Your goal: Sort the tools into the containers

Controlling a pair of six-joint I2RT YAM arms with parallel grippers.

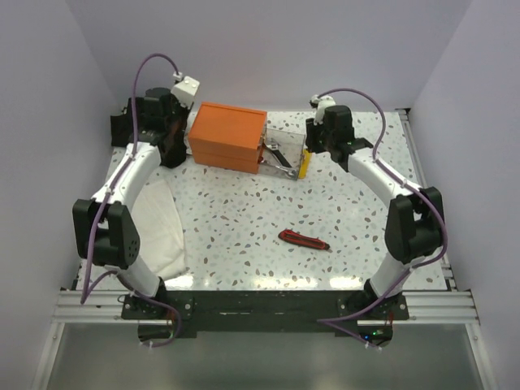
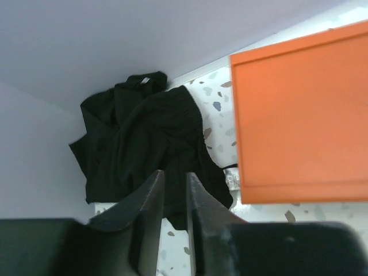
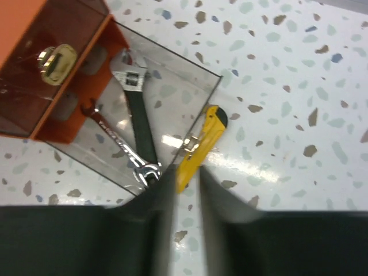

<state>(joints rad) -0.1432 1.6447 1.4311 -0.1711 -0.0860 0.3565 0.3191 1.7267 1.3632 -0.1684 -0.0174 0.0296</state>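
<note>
Find the red-and-black utility knife (image 1: 305,239) nearest, flat on the speckled desk (image 1: 244,211), well apart from the containers. Expect light, stiff, slick plastic; pinch across the mid-body. Farther on, see the slim yellow utility knife (image 3: 198,146) aslant on or against a corner of the clear drawer tray (image 3: 178,86), just ahead of the right end effector (image 3: 185,178), slightly parted, apparently clasping nothing. Note inside a dark-handled adjustable wrench (image 3: 139,115) and thin silver wrench (image 3: 118,141): hard, heavier steel. Beyond, see the smooth orange box (image 1: 227,136) and the left end effector (image 2: 175,175), narrowly parted, empty, over crumpled black cloth (image 2: 144,132).
</note>
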